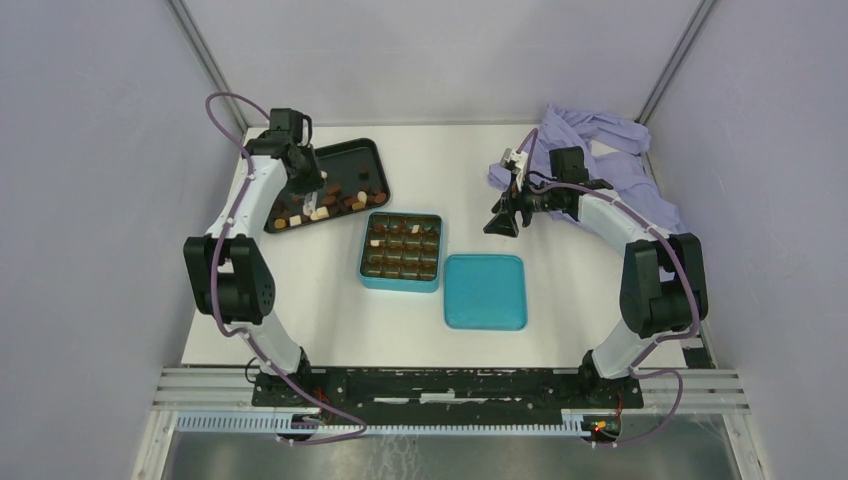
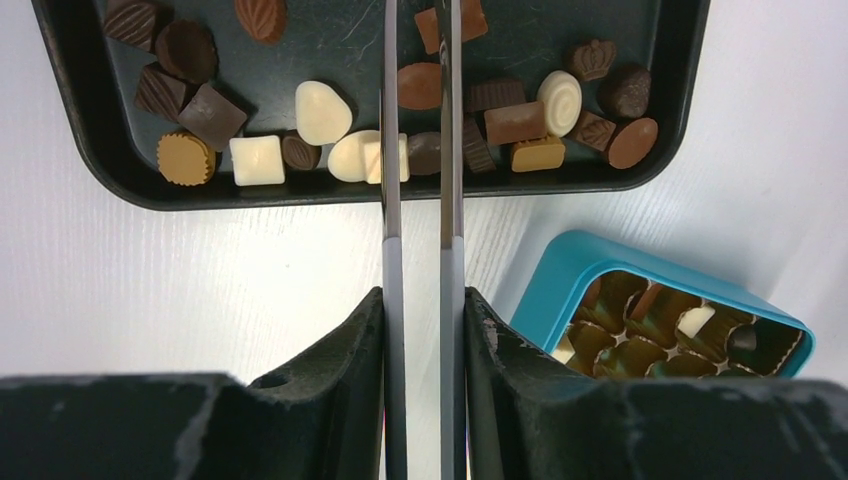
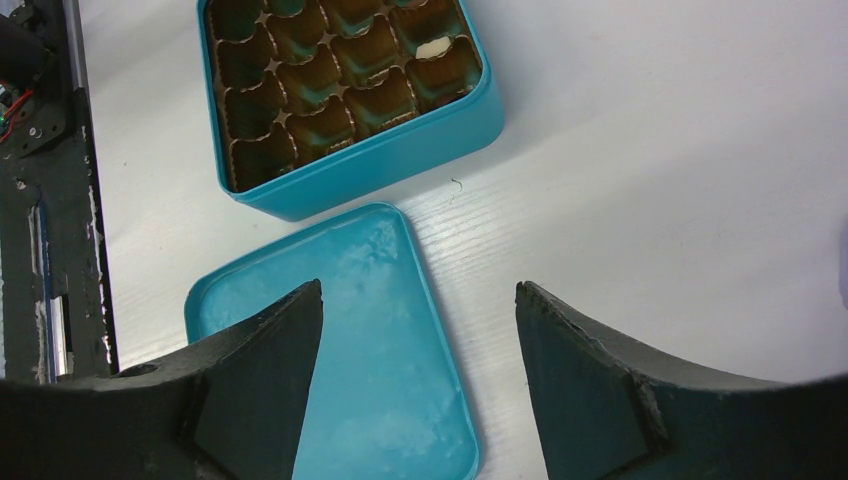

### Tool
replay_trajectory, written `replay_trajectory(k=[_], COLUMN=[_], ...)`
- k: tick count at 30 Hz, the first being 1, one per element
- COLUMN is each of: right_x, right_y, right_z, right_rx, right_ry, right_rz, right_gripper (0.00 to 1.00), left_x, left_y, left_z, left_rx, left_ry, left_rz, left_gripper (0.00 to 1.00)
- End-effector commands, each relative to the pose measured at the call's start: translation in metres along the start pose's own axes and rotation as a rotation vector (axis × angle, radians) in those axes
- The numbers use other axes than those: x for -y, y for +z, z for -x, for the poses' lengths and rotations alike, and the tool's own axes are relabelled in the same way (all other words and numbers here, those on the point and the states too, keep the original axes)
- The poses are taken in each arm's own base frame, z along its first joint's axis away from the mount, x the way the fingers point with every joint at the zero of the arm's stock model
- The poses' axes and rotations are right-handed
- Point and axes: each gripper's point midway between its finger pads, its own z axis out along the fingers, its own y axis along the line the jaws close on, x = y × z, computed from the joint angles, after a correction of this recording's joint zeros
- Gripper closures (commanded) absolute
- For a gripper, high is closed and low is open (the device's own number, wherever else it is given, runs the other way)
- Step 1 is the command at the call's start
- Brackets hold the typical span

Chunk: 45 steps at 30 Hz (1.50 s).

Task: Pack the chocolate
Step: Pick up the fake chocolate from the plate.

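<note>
Chocolate pieces [image 2: 322,110], dark, tan and cream, lie along the near side of a black tray [image 2: 330,40] [image 1: 350,150]. My left gripper [image 2: 424,295] [image 1: 305,183] is shut on thin metal tweezers [image 2: 392,200] that reach into the tray. A dark piece [image 2: 425,152] sits between the blades near their far end; I cannot tell whether it is pinched. The teal box [image 1: 400,283] [image 2: 570,260] [image 3: 400,150] has a brown grid insert with cream pieces [image 3: 433,47] in two cells and brown pieces in others. My right gripper [image 3: 418,290] [image 1: 500,222] hangs open with nothing in it, above the table right of the box.
The teal lid [image 1: 485,292] [image 3: 350,330] lies flat to the right of and nearer than the box. A crumpled purple cloth [image 1: 610,150] fills the far right corner. A metal rail [image 1: 450,385] with the arm bases runs along the near edge.
</note>
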Motion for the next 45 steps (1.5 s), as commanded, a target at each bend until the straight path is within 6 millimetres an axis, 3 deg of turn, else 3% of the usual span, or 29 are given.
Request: replay_trajectory(k=[1, 6, 9, 19, 34, 45], right_x=[0.004, 0.002, 0.002, 0.002, 0.001, 0.001], right_y=[-0.001, -0.002, -0.002, -0.001, 0.000, 0.001], right_z=[0.010, 0.009, 0.008, 0.007, 0.006, 0.005], right_rx=[0.020, 0.021, 0.021, 0.023, 0.023, 0.024], right_ry=[-0.026, -0.030, -0.031, -0.025, -0.024, -0.020], right_rz=[-0.003, -0.004, -0.005, 0.005, 0.012, 0.019], right_gripper=[0.24, 0.23, 0.23, 0.23, 0.23, 0.23], left_x=[-0.001, 0.003, 0.005, 0.006, 0.019, 0.012], left_y=[0.004, 0.012, 0.018, 0.028, 0.044, 0.058], left_z=[0.010, 0.016, 0.018, 0.019, 0.027, 0.025], left_rx=[0.021, 0.021, 0.014, 0.000, -0.020, -0.070], left_ry=[-0.035, -0.084, -0.105, -0.157, -0.195, -0.197], left_rz=[-0.022, -0.025, -0.025, -0.012, -0.049, 0.019], left_gripper=[0.86, 0.66, 0.61, 0.55, 0.53, 0.53])
